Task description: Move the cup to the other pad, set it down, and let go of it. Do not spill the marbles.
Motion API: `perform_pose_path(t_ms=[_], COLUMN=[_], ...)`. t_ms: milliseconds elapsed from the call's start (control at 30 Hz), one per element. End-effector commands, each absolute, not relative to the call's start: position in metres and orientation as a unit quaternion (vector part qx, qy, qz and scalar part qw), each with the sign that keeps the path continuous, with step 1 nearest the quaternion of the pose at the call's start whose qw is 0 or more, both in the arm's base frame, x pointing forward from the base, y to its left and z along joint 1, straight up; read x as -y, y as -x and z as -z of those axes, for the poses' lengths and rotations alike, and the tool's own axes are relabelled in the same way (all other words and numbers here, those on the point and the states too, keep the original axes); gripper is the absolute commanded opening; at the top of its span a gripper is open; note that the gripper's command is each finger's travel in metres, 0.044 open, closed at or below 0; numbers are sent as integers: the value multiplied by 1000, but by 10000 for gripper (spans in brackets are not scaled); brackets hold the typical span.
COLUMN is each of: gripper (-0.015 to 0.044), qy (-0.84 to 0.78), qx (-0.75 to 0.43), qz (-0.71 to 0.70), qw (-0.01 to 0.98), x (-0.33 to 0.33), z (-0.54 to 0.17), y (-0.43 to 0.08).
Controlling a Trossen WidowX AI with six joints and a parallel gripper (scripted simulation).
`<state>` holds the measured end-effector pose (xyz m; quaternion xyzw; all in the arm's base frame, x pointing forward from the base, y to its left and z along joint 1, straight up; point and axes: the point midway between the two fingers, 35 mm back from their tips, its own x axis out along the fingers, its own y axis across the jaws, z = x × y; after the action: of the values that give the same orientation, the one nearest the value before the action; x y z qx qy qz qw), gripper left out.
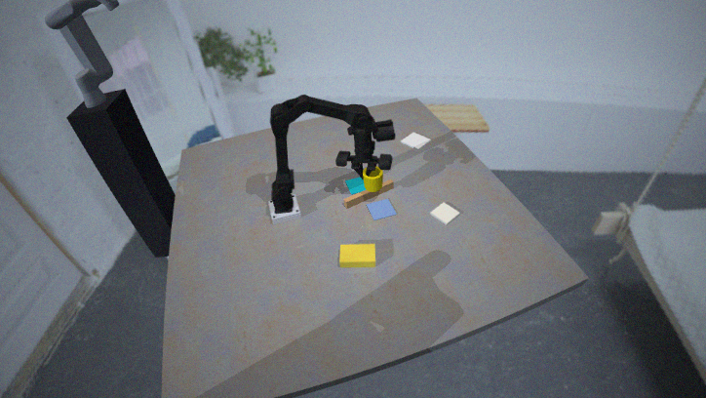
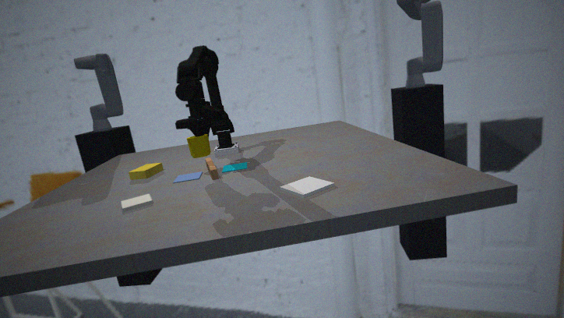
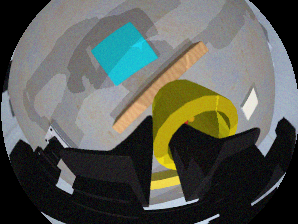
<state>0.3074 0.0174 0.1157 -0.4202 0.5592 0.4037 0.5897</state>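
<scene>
- Your claw [image 1: 371,169] is clenched on the yellow cup [image 1: 372,179]; in the wrist view the dark fingers pinch its wall [image 3: 180,119] from either side.
- The cup hangs upright, off the desk [image 1: 276,297], above the wooden bar [image 1: 368,193] that lies between the two pads.
- In the exterior view the cup [image 2: 198,146] sits clear of the surface, with the bar [image 2: 211,167] nearer the camera than it.
- The teal pad [image 1: 354,185] is on the arm-base side of the bar, the blue pad [image 1: 381,209] on the far side; both lie flat, just beside the bar.
- From the wrist view you see the teal pad [image 3: 124,51] beyond the bar [image 3: 161,88]; the blue pad is out of that picture.
- A small red spot shows at the cup's rim in the wrist view; you can't tell the marbles apart otherwise.
- Other items on the desk: yellow block [image 1: 357,255], cream tile [image 1: 444,213], white tile [image 1: 414,139], all well apart from the cup.
</scene>
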Motion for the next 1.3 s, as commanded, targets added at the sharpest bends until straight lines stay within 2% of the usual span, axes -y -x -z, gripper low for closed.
perform_pose_path(t_ms=[0, 1267], gripper=[0, 0], qy=[417, 414], qx=[-562, -562], qz=[-406, -409], qw=[588, 588], x=[-27, -102], z=[-114, -115], y=[-301, -270])
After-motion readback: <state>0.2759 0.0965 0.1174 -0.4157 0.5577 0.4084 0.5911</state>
